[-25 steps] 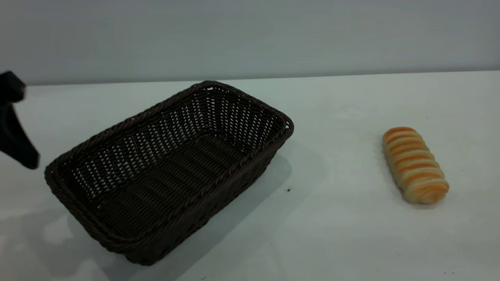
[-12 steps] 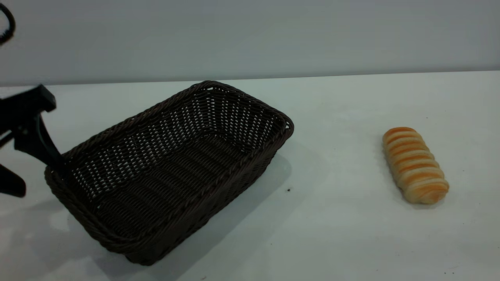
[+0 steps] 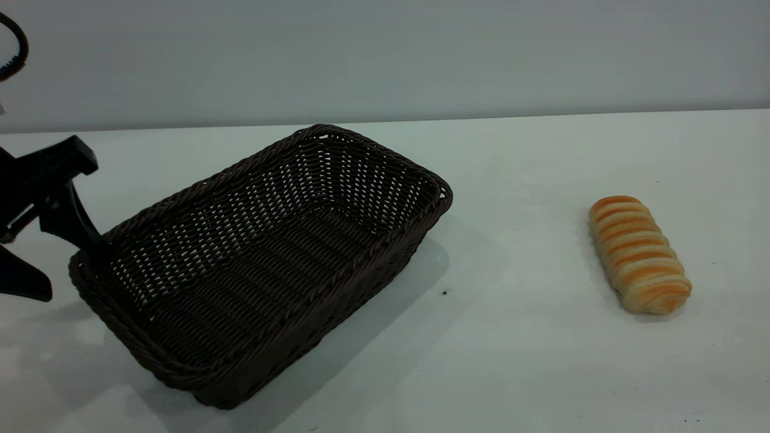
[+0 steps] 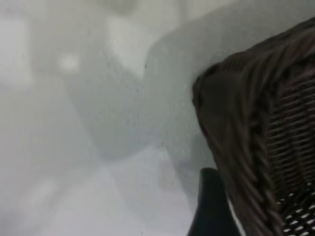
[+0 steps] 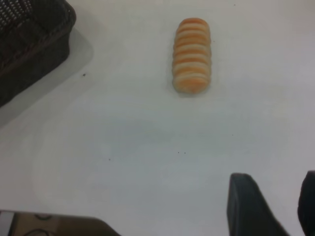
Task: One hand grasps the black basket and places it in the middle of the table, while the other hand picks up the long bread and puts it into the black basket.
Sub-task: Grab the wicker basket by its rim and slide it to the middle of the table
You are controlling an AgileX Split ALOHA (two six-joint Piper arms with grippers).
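Observation:
The black basket (image 3: 264, 258) sits left of centre on the white table (image 3: 529, 361), with one corner pointing left. My left gripper (image 3: 69, 270) is open at that left corner, one finger (image 3: 72, 225) at the rim's far side and the other (image 3: 24, 282) outside, well above the table. In the left wrist view the braided rim (image 4: 246, 128) runs right beside one black finger (image 4: 211, 206); the other finger is hidden. The long bread (image 3: 639, 254) lies alone at the right. My right gripper (image 5: 278, 196) is open above bare table, short of the bread (image 5: 192, 55).
A black cable loop (image 3: 15, 51) hangs at the upper left edge. A small dark speck (image 3: 444, 293) lies on the table between basket and bread. The basket's corner (image 5: 34, 39) shows in the right wrist view. A grey wall stands behind the table.
My left gripper has come in from the left edge to the basket's left corner, and in the last half second shifted a little further right. Basket and bread have not moved.

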